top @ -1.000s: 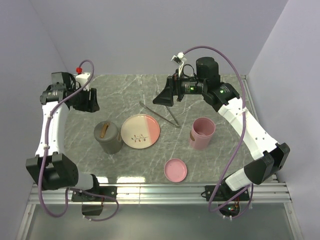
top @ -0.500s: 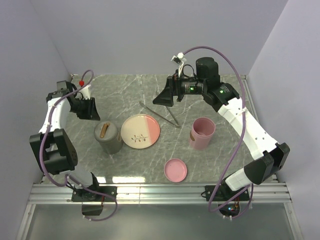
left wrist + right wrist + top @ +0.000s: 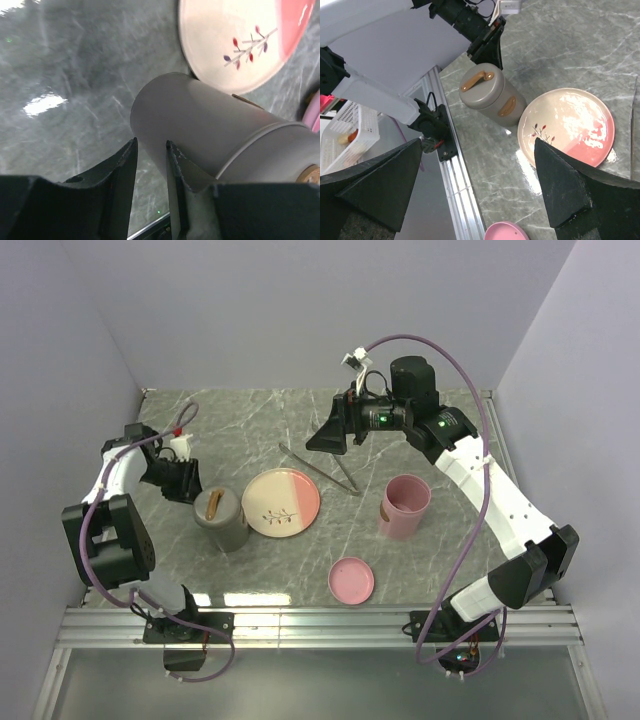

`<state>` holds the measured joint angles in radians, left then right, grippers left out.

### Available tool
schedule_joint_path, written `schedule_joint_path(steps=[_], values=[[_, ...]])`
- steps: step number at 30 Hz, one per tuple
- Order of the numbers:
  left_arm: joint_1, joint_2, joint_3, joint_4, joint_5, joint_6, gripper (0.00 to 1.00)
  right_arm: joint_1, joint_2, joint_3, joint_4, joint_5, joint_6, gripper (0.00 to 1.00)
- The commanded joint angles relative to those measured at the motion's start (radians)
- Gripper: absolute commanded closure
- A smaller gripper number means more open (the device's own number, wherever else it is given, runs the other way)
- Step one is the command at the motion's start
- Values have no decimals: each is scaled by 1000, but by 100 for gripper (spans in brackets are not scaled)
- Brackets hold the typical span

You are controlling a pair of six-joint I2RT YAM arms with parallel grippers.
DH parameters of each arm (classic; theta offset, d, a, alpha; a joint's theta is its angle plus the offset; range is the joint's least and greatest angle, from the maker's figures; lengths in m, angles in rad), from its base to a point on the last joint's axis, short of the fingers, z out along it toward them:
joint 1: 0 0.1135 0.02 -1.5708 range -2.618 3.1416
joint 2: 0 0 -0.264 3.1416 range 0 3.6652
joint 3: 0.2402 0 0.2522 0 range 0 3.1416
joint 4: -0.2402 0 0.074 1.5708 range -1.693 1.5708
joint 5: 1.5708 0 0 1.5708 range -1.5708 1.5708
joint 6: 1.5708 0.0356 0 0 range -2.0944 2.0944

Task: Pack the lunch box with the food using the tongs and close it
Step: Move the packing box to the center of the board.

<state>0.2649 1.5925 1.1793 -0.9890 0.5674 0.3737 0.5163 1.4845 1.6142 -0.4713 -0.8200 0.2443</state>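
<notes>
My left gripper (image 3: 151, 146) is only a little open and holds nothing; one finger may touch the grey tub (image 3: 210, 125). My right gripper (image 3: 479, 150) is wide open and empty. The tongs (image 3: 320, 470) lie beside the plate (image 3: 281, 502).

Robotics lab test cell: two white-and-black robot arms (image 3: 480, 475) bolted to an aluminium rail (image 3: 320, 616) at the edge of a marble-patterned bench (image 3: 250, 420), boxed in by bare lavender walls (image 3: 300, 310), purple cables (image 3: 415, 337) looping off them.
</notes>
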Motion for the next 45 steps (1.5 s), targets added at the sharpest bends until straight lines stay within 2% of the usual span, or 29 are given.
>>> schedule_joint_path(steps=[1,9,18,23,26,30,33,36,37,39,40,41,43,45], values=[[-4,-29,-18,-57,84,56,65,-6,-7,6,14,-5,-4,0],[-29,-31,-53,-111,126,90,65,-7,-4,7,16,-7,0,0],[-127,-46,-70,-126,134,120,65,-7,-6,4,17,-4,-2,0],[-193,-75,-87,-90,164,120,63,-6,-7,4,16,-2,-5,0],[-190,-115,-104,-25,192,123,62,-6,-13,-2,14,-1,-10,0],[-136,-196,-129,58,262,191,55,-7,-24,-8,10,5,-17,0],[-70,-232,-110,35,348,339,50,-6,-29,-11,5,10,-22,0],[-9,-206,-66,-25,361,534,48,-6,-33,-13,2,13,-25,0],[6,-189,-50,-96,356,654,48,-7,-33,-17,3,15,-26,0],[66,-146,12,-207,357,802,46,-10,-39,-22,7,15,-27,0],[89,-93,34,-364,359,1031,44,-9,-40,-25,5,15,-27,0],[135,-69,52,-388,355,1097,42,-10,-40,-23,3,15,-28,0],[160,-71,45,-390,321,1204,40,-10,-35,-20,2,15,-30,0],[172,-112,-47,-387,257,1360,39,-10,-32,-17,0,15,-27,0]])
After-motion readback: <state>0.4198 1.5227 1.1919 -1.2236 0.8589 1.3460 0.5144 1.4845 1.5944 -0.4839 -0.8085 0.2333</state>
